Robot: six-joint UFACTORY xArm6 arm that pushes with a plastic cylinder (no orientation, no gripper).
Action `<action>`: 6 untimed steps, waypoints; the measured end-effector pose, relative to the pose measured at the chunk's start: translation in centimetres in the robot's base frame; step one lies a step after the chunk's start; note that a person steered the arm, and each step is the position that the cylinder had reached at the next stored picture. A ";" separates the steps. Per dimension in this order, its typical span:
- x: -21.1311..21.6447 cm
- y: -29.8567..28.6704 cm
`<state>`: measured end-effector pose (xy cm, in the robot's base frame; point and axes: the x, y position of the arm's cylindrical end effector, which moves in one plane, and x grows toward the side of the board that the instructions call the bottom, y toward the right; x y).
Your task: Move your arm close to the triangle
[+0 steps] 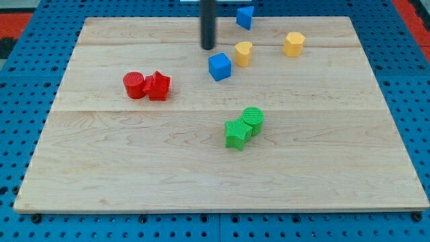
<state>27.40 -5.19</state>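
The blue triangle [245, 17] lies near the view's top edge of the wooden board [134, 175], right of centre. My tip [209, 48] is down and to the left of it, with a clear gap between them. A blue cube [219, 66] sits just below and right of my tip. A yellow heart-like block [243, 52] lies to the right of my tip, and a yellow hexagon-like block [293, 43] further right.
A red cylinder [134, 85] touches a red star-like block [158, 86] at the left middle. A green cylinder [253, 120] touches a green star-like block [237, 133] in the centre. Blue pegboard [20, 81] surrounds the board.
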 end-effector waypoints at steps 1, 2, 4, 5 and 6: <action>-4.7 -3.6; -8.1 -1.4; -8.0 3.6; -4.2 10.0; 0.9 11.0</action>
